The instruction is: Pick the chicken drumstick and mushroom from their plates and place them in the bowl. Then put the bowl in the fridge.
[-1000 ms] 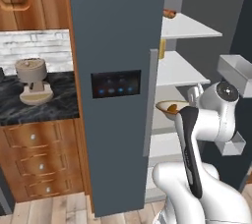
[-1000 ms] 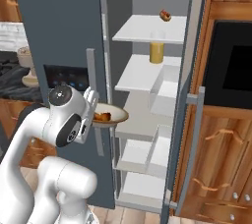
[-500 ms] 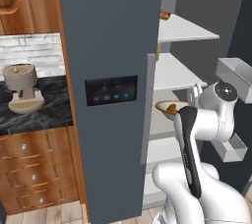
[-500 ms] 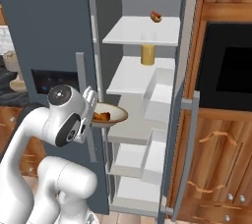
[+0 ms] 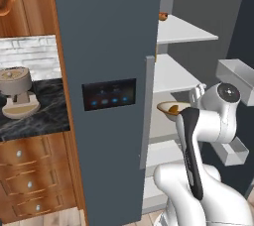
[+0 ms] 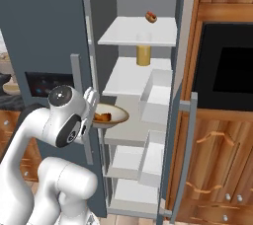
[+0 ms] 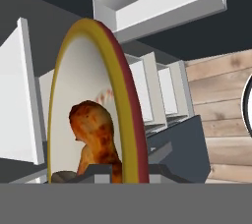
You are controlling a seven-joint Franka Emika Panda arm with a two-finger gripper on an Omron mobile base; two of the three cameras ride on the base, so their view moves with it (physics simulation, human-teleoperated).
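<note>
fridge (image 6: 49, 31): tall and blue-grey, its right door is swung open, so the white shelves inside are free to reach; the left door with the dark panel (image 5: 109, 94) is closed.
shelves (image 6: 136, 76): several white levels; on the upper ones stand a small yellow jar (image 6: 144, 55) and a small brown item (image 6: 151, 17). The middle level, just ahead of the bowl, looks bare.
arm (image 5: 211, 121): it is raised in front of the open compartment, with the wrist turned toward the shelves.
bowl (image 6: 108, 116): held in the air at about the height of the middle shelf, at the front edge of the opening and not yet resting on anything. In the hand view its rim (image 7: 125, 100) stands almost upright, because the camera is rolled with the hand.
drumstick (image 7: 96, 132): reddish-brown, it lies inside the bowl.
mushroom: I cannot make it out with certainty in the bowl.
gripper (image 7: 123, 169): clenched on the near rim of the bowl, one finger on each side of the wall.
step: the last one, I judge; the bowl is being carried into the fridge.
next move: push the bowl forward over the middle shelf, keep it level so the food does not slide, lower it until it sits, then let the rim go.
</note>
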